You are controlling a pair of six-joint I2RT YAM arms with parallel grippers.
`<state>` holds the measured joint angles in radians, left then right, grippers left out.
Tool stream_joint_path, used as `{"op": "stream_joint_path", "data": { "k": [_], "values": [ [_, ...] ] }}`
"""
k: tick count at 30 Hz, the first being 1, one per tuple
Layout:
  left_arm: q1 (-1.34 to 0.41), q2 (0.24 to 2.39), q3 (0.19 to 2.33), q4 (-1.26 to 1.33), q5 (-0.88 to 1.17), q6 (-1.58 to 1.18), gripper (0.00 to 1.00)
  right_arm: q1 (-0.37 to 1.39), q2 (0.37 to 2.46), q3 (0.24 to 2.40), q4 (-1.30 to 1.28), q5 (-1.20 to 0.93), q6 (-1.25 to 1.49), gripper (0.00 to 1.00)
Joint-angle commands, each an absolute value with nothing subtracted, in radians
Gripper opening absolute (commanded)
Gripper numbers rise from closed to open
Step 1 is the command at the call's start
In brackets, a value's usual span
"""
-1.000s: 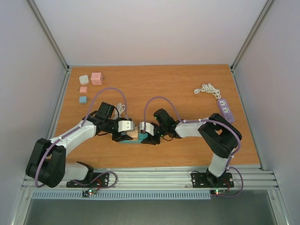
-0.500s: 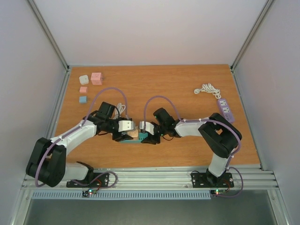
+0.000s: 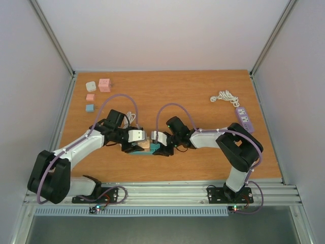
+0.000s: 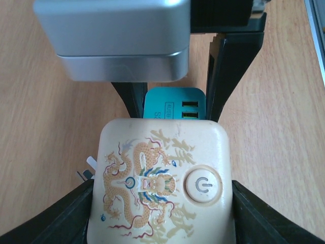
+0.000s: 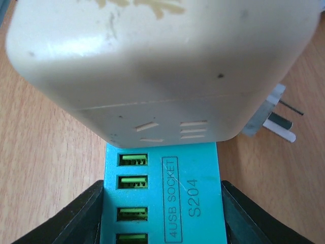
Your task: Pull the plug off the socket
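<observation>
Left gripper (image 4: 161, 218), half open, clamps the cream cube (image 5: 152, 61); right gripper (image 5: 162, 218) likewise clamps the teal socket (image 4: 175, 105), both joined well in from the tabletop's (image 3: 203, 101) near edge. Smooth sides could slip if pulled askew.

Left gripper (image 3: 137, 147) and right gripper (image 3: 160, 149) tip to tip, both jaws clamped

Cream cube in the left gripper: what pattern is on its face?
The cream cube bears a golden dragon drawing; the left wrist view shows it best.
</observation>
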<state>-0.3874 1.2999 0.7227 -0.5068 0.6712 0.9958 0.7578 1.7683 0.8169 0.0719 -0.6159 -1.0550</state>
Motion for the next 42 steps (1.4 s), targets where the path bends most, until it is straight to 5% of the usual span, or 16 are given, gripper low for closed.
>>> {"op": "stream_joint_path", "data": {
  "k": [1, 9, 16, 21, 25, 28, 34, 42],
  "values": [
    [-0.388, 1.330, 0.685, -0.379, 0.684, 1.003, 0.32, 0.764, 1.777, 0.809, 0.046, -0.619, -1.057, 0.35],
    [-0.387, 1.231, 0.755, -0.393, 0.808, 0.908, 0.31, 0.764, 1.773, 0.813, 0.046, -0.620, -1.057, 0.35],
    [-0.387, 1.344, 0.678, -0.390, 0.639, 0.989, 0.30, 0.764, 1.769, 0.804, 0.043, -0.623, -1.060, 0.35],
    [-0.387, 1.252, 0.724, -0.408, 0.725, 0.956, 0.30, 0.764, 1.767, 0.801, 0.038, -0.613, -1.073, 0.35],
    [-0.390, 1.278, 0.708, -0.401, 0.707, 0.944, 0.29, 0.764, 1.765, 0.792, 0.044, -0.615, -1.078, 0.66],
    [-0.391, 1.333, 0.682, -0.397, 0.634, 0.979, 0.29, 0.764, 1.743, 0.787, 0.054, -0.628, -1.067, 0.76],
    [-0.392, 1.326, 0.661, -0.387, 0.597, 0.999, 0.29, 0.764, 1.724, 0.794, 0.077, -0.673, -1.057, 0.85],
    [-0.399, 1.340, 0.632, -0.357, 0.606, 0.999, 0.34, 0.772, 1.782, 0.818, 0.127, -0.738, -1.040, 0.81]
  ]
}}
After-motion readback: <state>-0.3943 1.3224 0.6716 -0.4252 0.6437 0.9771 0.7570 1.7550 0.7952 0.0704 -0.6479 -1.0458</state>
